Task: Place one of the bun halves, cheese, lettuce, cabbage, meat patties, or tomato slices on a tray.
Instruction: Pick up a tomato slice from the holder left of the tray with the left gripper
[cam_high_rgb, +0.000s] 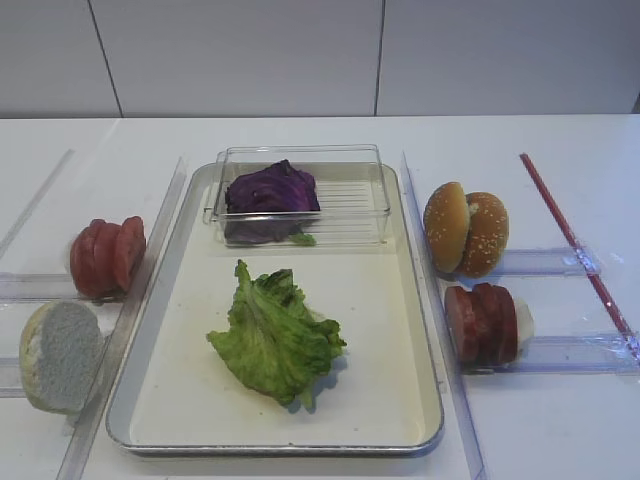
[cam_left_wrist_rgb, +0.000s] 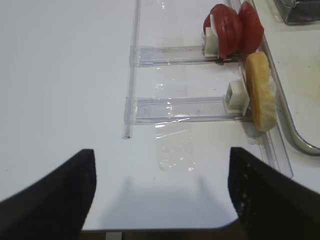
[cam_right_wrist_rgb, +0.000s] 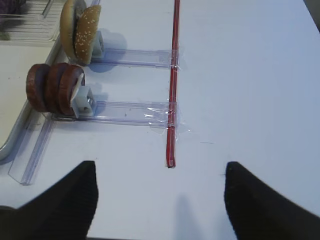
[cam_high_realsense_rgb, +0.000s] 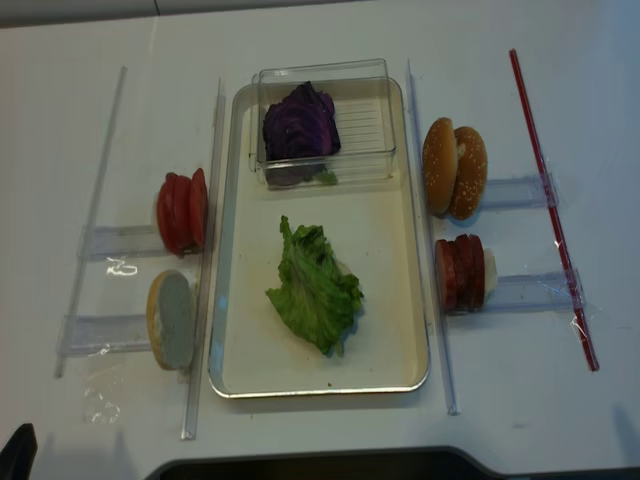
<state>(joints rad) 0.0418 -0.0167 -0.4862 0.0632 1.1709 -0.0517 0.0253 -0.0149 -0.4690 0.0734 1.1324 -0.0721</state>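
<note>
Lettuce on the tray, my grippers spread and empty.
The ruffled green lettuce lies mid-tray, cabbage at 12 o'clock. My left gripper and right gripper show mainly in the wrist views.

1. Bright, even overhead light; the white table is nearly washed out in both wrist views.
2. Soft shadows lie beneath the lettuce; glare streaks the clear plastic rails.
3. Near dark fingers look blurred.
</note>
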